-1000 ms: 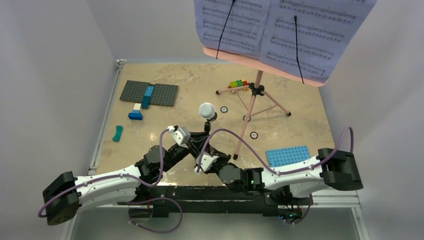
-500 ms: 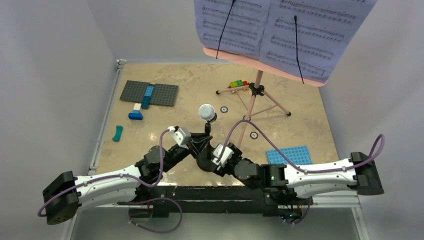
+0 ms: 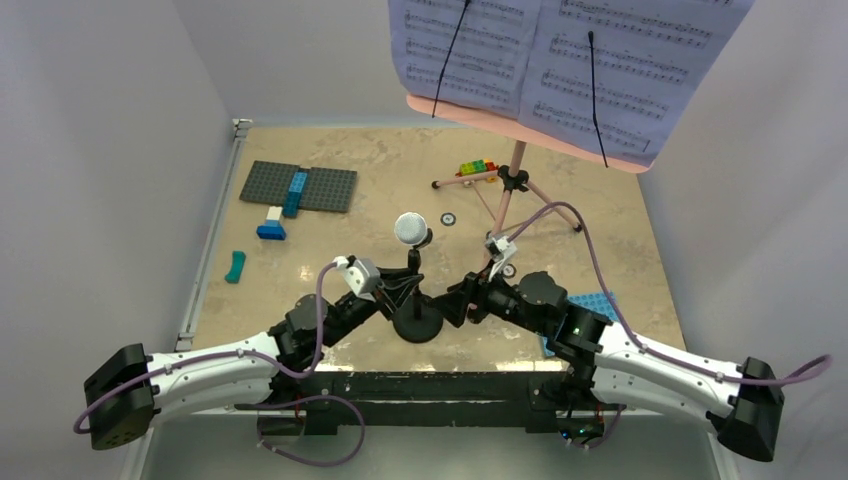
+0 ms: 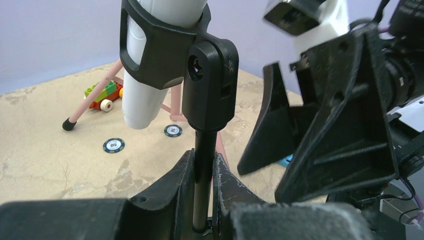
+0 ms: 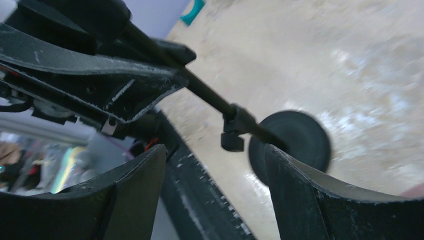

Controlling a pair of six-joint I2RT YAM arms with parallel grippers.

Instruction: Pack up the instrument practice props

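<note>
Top view: the thin black mic stand (image 3: 417,324) stands upright on the table (image 3: 340,235) between the arms, with the microphone (image 3: 409,227) on top. The left tool (image 3: 404,290) is pinched narrow around the pole. The right tool (image 3: 452,303) sits just beside the round base, jaws spread, holding nothing. Behind, the pink music stand (image 3: 503,205) carries the lavender sheet-music pages (image 3: 560,60).

Left wrist: the pole is clamped between both fingers, with the white microphone in its clip just above.

Right wrist: the fingers are wide apart, and the blurred base disc shows beyond the gap.

pink music stand (image 3: 520,128), lavender sheet music (image 3: 560,60) — black mic stand (image 3: 417,325), grey-white microphone (image 3: 409,227).
</note>
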